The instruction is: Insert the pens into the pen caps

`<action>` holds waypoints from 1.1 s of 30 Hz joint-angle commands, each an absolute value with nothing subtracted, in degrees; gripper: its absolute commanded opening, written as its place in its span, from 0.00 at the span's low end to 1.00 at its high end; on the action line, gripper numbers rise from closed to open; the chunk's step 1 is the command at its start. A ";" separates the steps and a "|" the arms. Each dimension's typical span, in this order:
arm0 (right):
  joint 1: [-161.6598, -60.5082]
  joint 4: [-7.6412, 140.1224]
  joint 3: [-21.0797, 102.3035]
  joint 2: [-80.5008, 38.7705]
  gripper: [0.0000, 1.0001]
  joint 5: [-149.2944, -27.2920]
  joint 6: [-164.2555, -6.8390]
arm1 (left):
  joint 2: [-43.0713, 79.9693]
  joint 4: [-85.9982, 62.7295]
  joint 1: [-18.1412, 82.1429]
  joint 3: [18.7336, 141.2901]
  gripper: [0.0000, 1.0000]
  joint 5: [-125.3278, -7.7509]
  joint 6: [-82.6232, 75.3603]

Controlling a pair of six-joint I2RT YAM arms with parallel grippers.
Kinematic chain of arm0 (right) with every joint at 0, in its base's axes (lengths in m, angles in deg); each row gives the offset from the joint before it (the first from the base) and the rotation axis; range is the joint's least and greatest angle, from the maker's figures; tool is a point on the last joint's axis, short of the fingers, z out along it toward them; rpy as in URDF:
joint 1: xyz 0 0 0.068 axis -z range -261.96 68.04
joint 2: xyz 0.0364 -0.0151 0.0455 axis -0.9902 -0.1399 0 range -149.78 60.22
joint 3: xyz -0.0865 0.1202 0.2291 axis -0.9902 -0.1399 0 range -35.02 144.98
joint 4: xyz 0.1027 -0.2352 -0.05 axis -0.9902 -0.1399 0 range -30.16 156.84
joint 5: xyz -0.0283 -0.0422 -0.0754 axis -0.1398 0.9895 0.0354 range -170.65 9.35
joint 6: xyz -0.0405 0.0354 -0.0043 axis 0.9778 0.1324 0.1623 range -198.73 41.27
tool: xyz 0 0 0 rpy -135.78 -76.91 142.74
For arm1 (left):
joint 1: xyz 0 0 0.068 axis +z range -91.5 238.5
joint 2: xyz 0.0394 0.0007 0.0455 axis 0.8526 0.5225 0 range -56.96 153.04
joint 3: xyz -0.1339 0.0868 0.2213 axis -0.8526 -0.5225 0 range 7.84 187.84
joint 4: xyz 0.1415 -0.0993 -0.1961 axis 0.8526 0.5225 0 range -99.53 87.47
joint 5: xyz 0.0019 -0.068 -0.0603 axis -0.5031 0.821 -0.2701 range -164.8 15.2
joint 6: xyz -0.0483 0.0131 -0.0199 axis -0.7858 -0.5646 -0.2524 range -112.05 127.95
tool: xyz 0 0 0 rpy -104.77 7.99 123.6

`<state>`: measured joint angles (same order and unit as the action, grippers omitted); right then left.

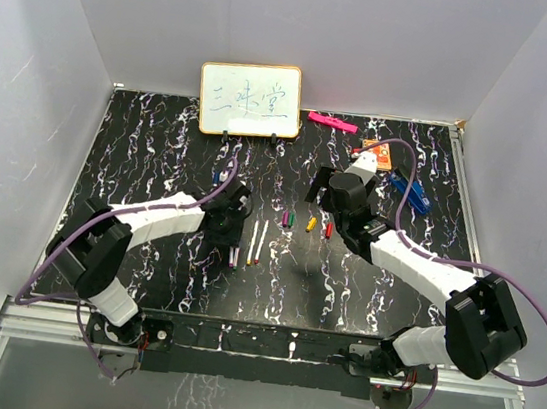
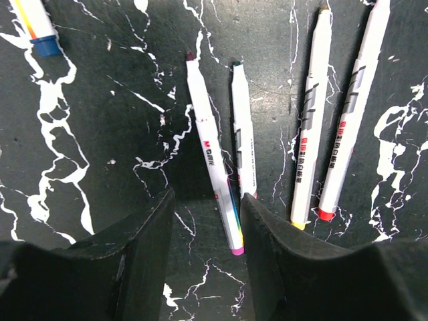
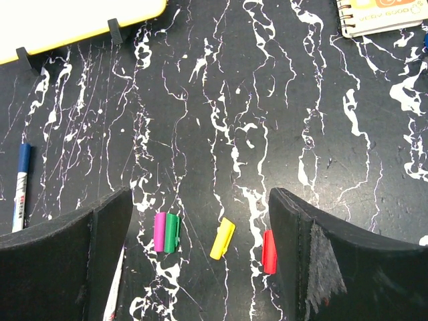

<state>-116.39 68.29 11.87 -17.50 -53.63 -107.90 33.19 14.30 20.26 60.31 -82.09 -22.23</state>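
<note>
Four white pens lie side by side: a pink-ended pen (image 2: pixel 214 160), a green-tipped one (image 2: pixel 243 134), a yellow-ended one (image 2: pixel 311 114) and a red-ended one (image 2: pixel 354 107). My left gripper (image 2: pixel 207 221) is open low over the table, with the pink-ended pen's near end between its fingers, close to the right finger. The pen caps lie in a row: pink (image 3: pixel 159 232) touching green (image 3: pixel 172 232), then yellow (image 3: pixel 223 238) and red (image 3: pixel 269 251). My right gripper (image 3: pixel 200 200) hangs open above them, and the red cap lies beside its right finger. From above, left gripper (image 1: pixel 232 237) and right gripper (image 1: pixel 321 209) flank two pens (image 1: pixel 256 242).
A whiteboard (image 1: pixel 250 100) stands at the back, with a pink bar (image 1: pixel 332 122), a small notebook (image 1: pixel 378 156) and a blue stapler (image 1: pixel 411 192) to its right. A blue-capped pen (image 3: pixel 21 184) lies left of the caps. White walls enclose the table.
</note>
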 commanded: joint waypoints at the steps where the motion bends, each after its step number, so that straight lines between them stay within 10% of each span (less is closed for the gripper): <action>1: -116.33 70.19 12.16 -17.10 0.80 -53.47 -108.53 | 33.41 13.71 19.40 60.11 0.42 -82.44 -23.47; 33: -116.36 70.18 11.78 -16.91 0.78 -55.05 -109.76 | 45.37 25.93 19.17 67.86 0.37 -81.15 -15.34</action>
